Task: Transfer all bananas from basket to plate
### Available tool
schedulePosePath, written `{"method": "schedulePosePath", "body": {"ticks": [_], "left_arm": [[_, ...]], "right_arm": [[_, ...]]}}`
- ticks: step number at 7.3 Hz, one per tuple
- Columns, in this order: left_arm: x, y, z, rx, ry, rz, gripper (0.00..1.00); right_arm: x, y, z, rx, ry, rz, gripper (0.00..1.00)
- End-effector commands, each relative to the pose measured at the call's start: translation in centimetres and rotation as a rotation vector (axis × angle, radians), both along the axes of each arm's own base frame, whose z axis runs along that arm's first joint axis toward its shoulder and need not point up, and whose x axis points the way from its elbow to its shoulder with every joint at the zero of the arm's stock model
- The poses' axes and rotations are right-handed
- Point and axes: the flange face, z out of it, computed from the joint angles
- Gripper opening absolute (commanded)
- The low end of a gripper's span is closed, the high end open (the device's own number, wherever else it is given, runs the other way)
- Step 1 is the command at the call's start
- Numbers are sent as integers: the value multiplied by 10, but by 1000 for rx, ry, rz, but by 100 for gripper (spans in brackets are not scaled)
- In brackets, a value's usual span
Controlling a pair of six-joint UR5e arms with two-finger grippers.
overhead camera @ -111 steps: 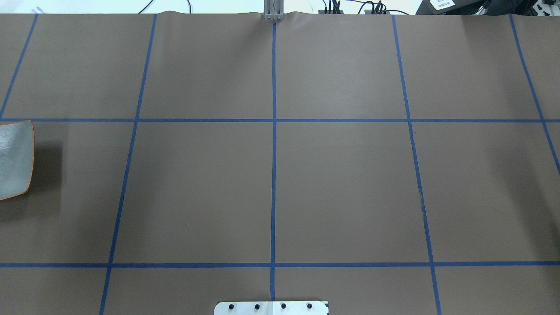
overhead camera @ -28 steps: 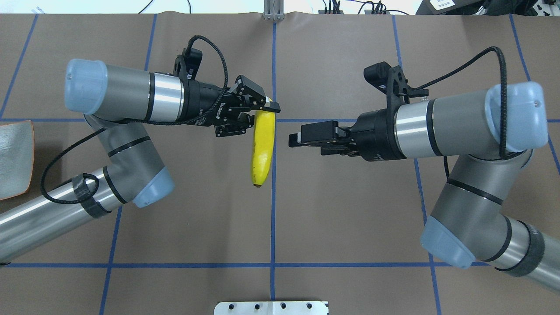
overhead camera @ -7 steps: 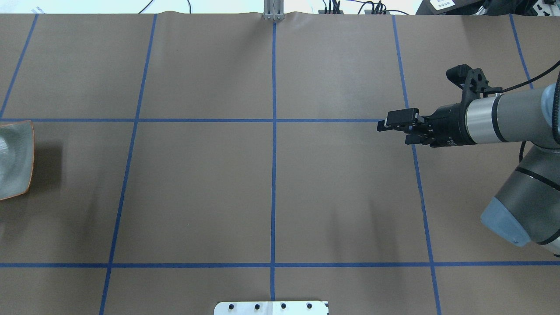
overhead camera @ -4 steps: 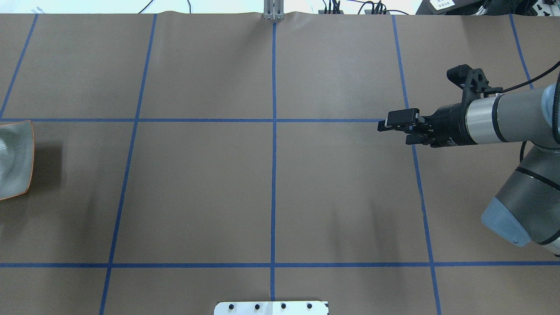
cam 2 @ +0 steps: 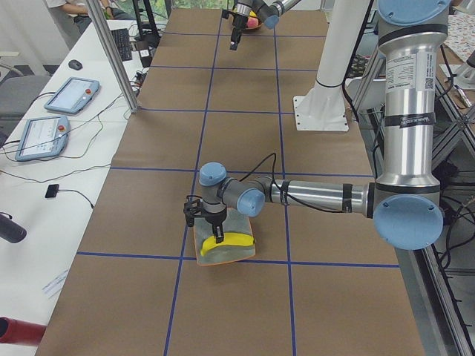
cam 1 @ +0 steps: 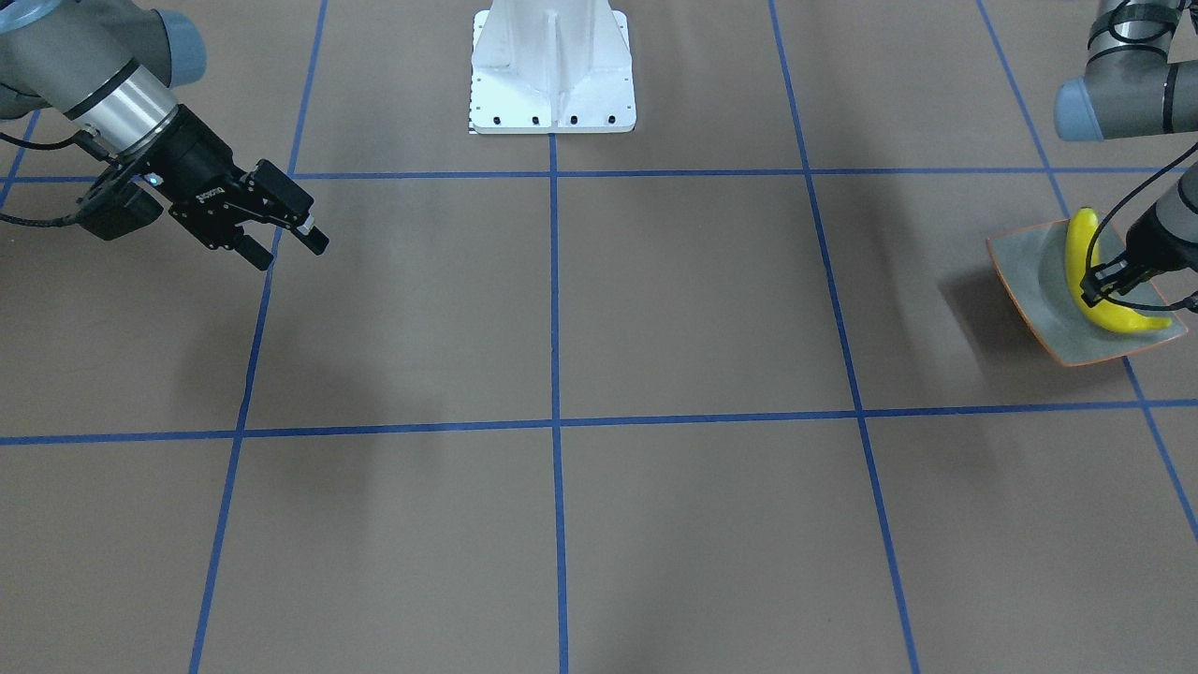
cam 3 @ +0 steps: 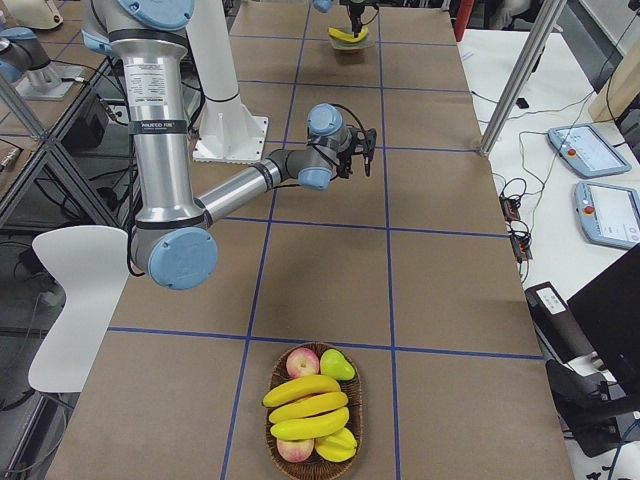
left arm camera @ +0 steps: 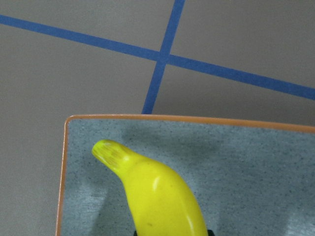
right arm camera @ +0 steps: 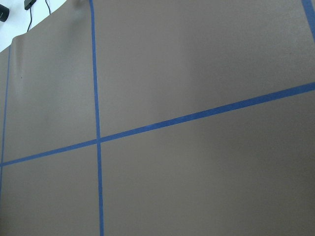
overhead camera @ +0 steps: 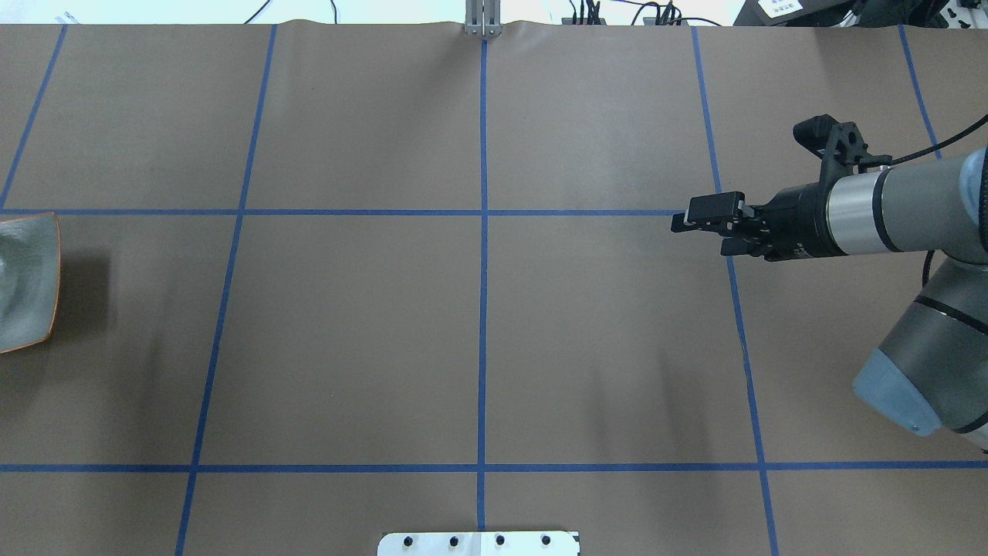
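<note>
One yellow banana (cam 1: 1079, 245) lies on the grey plate (cam 1: 1029, 281) with the orange rim, at the table's end on my left. My left gripper (cam 1: 1104, 290) reaches down over it, its fingers opening around the banana's middle. The left wrist view shows the banana (left arm camera: 157, 196) filling the lower centre above the plate (left arm camera: 256, 162). More bananas (cam 3: 305, 407) are stacked in the wicker basket (cam 3: 268, 432) at the opposite end of the table. My right gripper (overhead camera: 698, 232) hovers open and holds nothing over bare table right of centre, far from the basket.
Two apples and a green pear (cam 3: 337, 365) share the basket. The white robot base (cam 1: 552, 70) stands at the table's back edge. A side desk with tablets (cam 2: 70, 96) and a metal post (cam 2: 111, 52) flanks the table. Blue tape lines grid the brown mat.
The left arm carried the banana from mid-table out of the overhead view toward the plate. Over the last second the right gripper drew back slightly to the right.
</note>
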Motion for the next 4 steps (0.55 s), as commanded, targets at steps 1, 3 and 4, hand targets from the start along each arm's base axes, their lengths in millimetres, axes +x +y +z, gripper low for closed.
{"method": "schedulePosePath", "body": {"ticks": [1, 3, 4], "left_arm": [[2, -4, 0, 1, 0, 1, 67], [6, -12, -18, 26, 21, -9, 89], [8, -15, -28, 47, 34, -2, 98]], "right_arm": [[12, 4, 24, -22, 37, 15, 100], [50, 4, 57, -49, 80, 65, 100], [81, 8, 84, 11, 110, 60, 100]]}}
